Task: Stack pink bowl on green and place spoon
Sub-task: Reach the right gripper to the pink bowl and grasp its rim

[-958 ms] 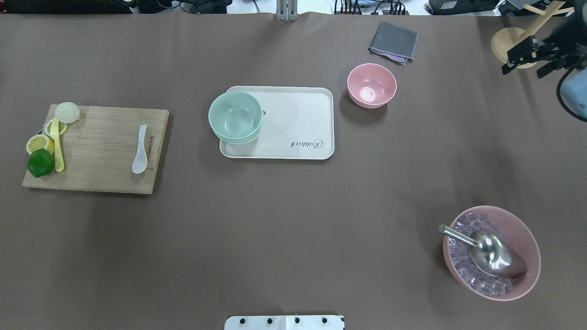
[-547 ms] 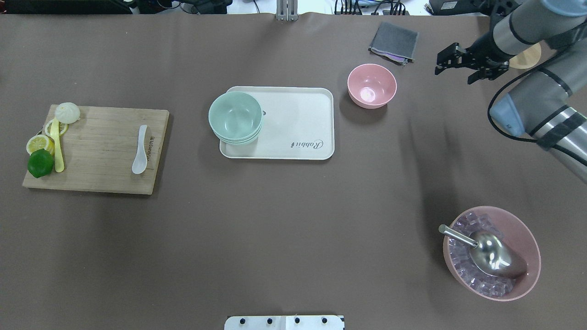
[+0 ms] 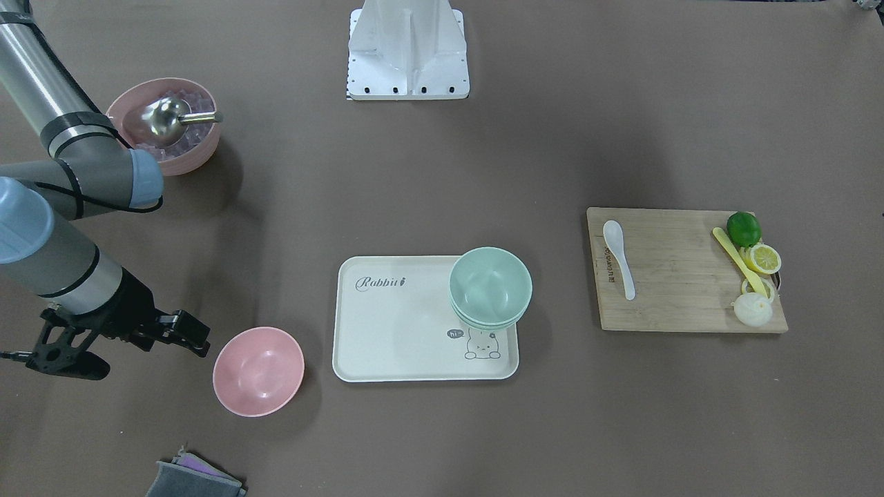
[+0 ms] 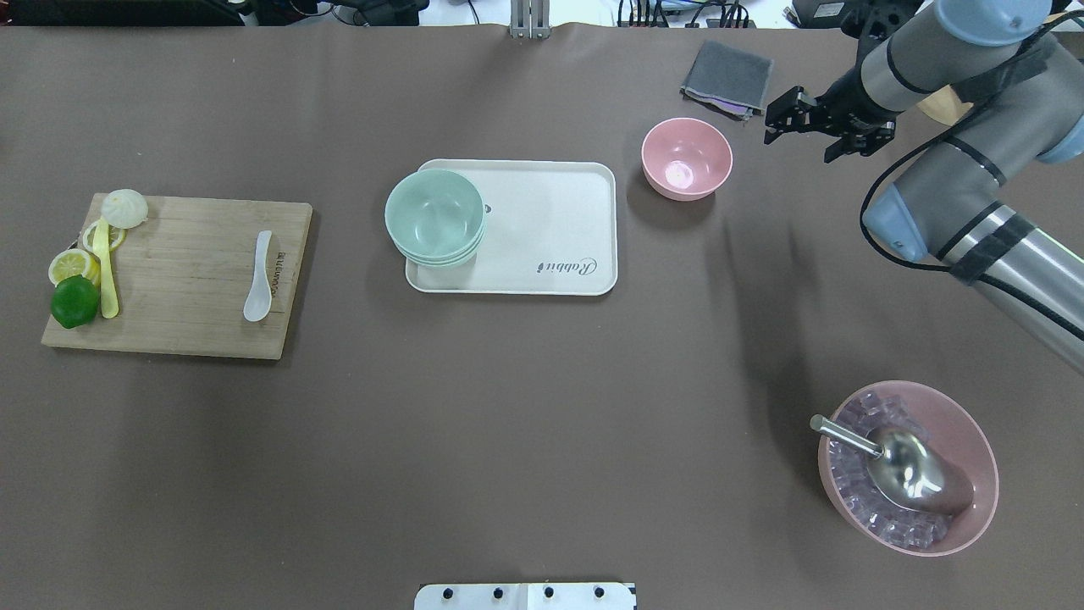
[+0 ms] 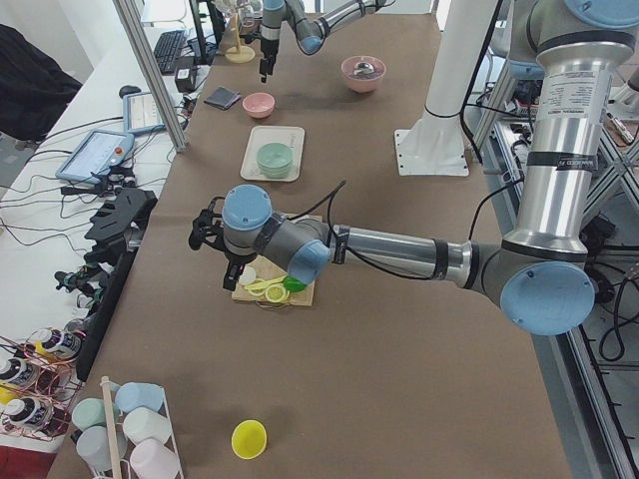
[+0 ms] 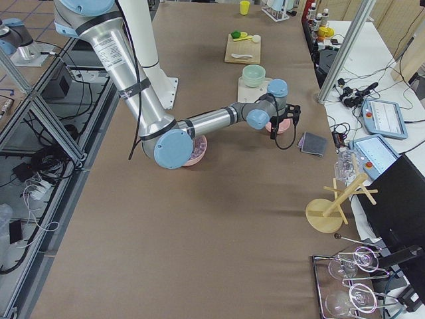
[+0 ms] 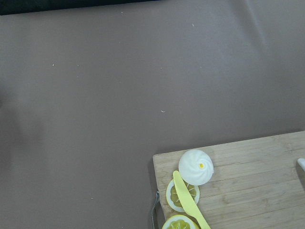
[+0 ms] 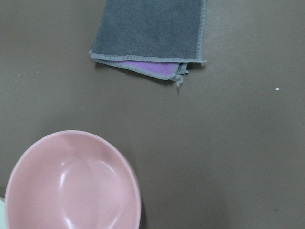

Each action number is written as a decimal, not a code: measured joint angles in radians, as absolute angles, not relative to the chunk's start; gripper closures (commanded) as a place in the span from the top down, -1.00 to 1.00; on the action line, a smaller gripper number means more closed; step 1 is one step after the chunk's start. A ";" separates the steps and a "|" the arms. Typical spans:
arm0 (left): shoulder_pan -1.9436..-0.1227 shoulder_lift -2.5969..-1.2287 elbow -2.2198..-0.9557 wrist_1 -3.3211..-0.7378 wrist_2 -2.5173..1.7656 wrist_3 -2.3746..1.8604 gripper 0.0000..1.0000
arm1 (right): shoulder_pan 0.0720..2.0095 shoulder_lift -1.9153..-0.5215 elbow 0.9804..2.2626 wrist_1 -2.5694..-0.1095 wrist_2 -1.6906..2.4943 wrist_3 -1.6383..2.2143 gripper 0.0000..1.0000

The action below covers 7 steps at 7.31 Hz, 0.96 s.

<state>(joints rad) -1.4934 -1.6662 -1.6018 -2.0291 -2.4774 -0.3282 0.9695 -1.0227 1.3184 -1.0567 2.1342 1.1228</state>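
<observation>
Right gripper (image 4: 798,144), jaws apart and empty, hovers at the upper right of the overhead view, just right of the pink bowl (image 4: 686,158).

Pink bowl stands upright on bare table between a cream tray (image 4: 550,220) to its left and a folded grey cloth (image 4: 727,76) up and to the right, touching neither. It looks light, stiff and smooth-walled, so probably slippery; pinching the right-hand rim, one finger inside and one outside, seems surest. Green bowls (image 4: 434,218) sit stacked at the tray's left end, overlapping its edge, with open tray between. White spoon (image 4: 258,277) lies flat on a wooden board (image 4: 186,271) at far left, thin and low, likely best lifted by its handle. Left gripper (image 5: 212,244) hangs near the board; its jaws are apart.
</observation>
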 measured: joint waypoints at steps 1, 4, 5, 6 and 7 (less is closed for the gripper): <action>-1.492 -1.673 -1.603 -2.029 -2.480 -0.350 0.96 | 0.949 -1.002 1.308 -1.056 2.109 1.138 0.99; -1.427 -1.703 -1.630 -2.024 -2.482 -0.483 0.96 | 0.910 -0.983 1.237 -0.971 2.059 1.172 0.75; -1.413 -1.705 -1.636 -2.024 -2.483 -0.505 0.96 | 0.908 -0.985 1.223 -0.949 2.057 1.180 0.12; -1.405 -1.707 -1.637 -2.023 -2.482 -0.519 0.96 | 0.908 -0.987 1.219 -0.939 2.056 1.189 -0.74; -1.400 -1.709 -1.638 -2.023 -2.482 -0.532 0.96 | 0.906 -0.987 1.217 -0.936 2.056 1.197 -1.00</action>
<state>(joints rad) -1.3997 -1.7091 -1.6383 -2.0233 -2.4821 -0.5317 0.9065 -0.9873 1.2174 -0.9358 2.0563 1.1967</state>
